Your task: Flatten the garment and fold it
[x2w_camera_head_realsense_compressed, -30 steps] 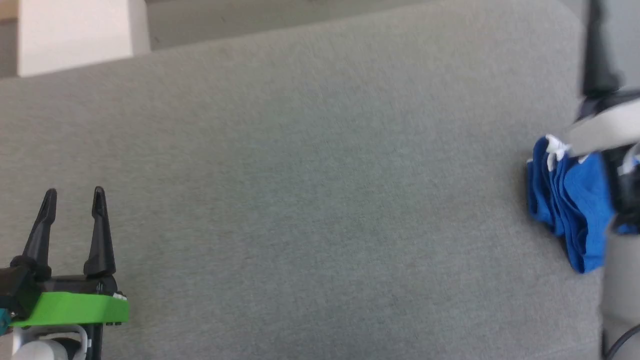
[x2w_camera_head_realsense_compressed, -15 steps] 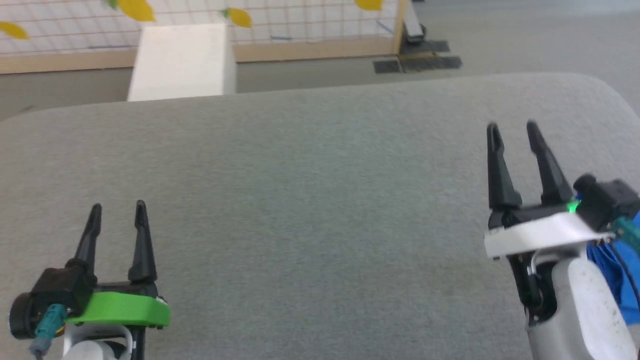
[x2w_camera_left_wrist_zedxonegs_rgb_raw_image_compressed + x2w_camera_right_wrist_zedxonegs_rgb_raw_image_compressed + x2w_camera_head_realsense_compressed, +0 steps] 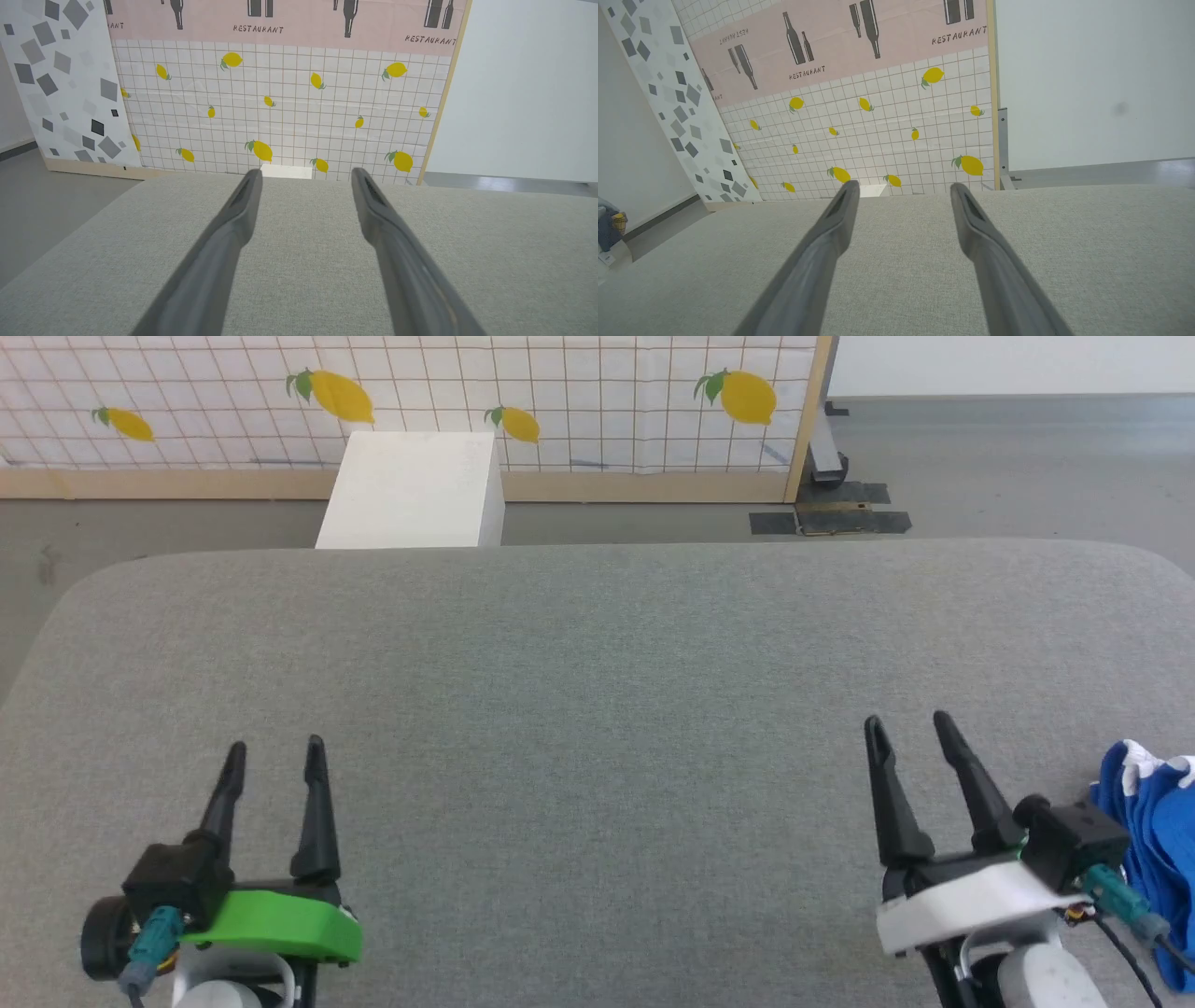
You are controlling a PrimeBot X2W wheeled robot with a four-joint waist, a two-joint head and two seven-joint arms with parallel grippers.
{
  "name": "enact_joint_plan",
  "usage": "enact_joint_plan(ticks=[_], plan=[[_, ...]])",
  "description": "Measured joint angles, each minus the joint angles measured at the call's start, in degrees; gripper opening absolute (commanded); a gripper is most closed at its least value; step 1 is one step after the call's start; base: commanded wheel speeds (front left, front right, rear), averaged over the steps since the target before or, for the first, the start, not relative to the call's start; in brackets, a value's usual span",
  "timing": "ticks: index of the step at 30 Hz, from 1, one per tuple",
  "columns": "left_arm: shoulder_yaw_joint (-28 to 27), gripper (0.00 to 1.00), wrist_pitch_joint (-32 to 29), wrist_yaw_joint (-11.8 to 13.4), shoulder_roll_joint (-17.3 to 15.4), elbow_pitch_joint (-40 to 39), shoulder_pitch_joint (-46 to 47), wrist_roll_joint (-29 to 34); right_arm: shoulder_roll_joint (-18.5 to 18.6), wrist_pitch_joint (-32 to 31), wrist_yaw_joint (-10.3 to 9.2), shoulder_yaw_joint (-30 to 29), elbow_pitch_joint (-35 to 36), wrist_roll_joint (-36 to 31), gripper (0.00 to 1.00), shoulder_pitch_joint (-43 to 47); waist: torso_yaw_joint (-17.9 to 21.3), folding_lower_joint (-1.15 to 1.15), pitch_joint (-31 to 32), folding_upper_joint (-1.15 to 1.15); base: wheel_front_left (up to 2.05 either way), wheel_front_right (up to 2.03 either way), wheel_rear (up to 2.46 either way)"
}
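The garment (image 3: 1150, 826), royal blue with a white edge, lies folded in layers at the right edge of the grey table (image 3: 597, 709), partly cut off by the head view's border. Just left of it my right gripper (image 3: 907, 729) hovers open over bare table, its fingers pointing away from me. My left gripper (image 3: 275, 753) stands open at the lower left, far from the garment, with nothing between its fingers. Each wrist view looks along spread fingers, left gripper (image 3: 303, 175) and right gripper (image 3: 901, 186), over plain grey fabric.
A white box (image 3: 411, 490) stands on the floor beyond the table's far edge. Behind it rises a tiled panel with lemons (image 3: 523, 401). Black tape patches (image 3: 831, 518) mark the floor at the back right. The table's corners are rounded.
The head camera has swung up and left, bringing the back wall and both grippers into sight. The garment now sits at the right border. Both grippers stay open.
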State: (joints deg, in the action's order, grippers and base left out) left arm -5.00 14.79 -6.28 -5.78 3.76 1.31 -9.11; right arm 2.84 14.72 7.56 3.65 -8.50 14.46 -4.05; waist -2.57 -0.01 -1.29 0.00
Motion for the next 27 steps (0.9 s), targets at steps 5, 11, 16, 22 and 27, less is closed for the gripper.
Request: enact_joint_plan(ticks=[5, 11, 16, 22, 27], plan=[[0.74, 1.00, 0.00, -0.22, 0.81, 1.74, -0.18, -0.02, 0.00, 0.00, 0.00, 0.12, 0.35, -0.02, 1.00, 2.31, 0.64, 0.00, 0.31, 0.00, 0.00, 0.00, 0.00], [1.64, 1.00, 0.00, -0.32, 1.44, 3.47, -0.94, -0.01, 0.01, 0.00, 0.00, -0.05, 1.02, 0.22, 1.00, 4.29, 1.10, 0.00, 0.46, 0.00, 0.00, 0.00, 0.00], [2.09, 1.00, 0.00, -0.71, 1.77, 4.27, -1.23, 0.05, 0.01, 0.00, 0.00, -0.03, 1.03, 0.22, 1.00, 5.16, 1.21, 0.00, 0.39, 0.00, 0.00, 0.00, 0.00], [2.41, 0.00, -0.08, -0.73, 1.82, 5.23, -1.27, 0.05, 0.01, -0.02, 0.01, -0.13, 1.05, 0.22, 0.00, 5.25, 1.41, 0.00, 0.36, 0.00, 0.00, 0.00, 0.00], [2.33, 0.00, -0.09, -0.73, 1.82, 5.22, -1.26, 0.05, 0.01, -0.07, 0.01, -0.13, 1.03, 0.22, 0.00, 5.25, 1.43, 0.00, 0.36, 0.00, 0.00, 0.00, 0.00]])
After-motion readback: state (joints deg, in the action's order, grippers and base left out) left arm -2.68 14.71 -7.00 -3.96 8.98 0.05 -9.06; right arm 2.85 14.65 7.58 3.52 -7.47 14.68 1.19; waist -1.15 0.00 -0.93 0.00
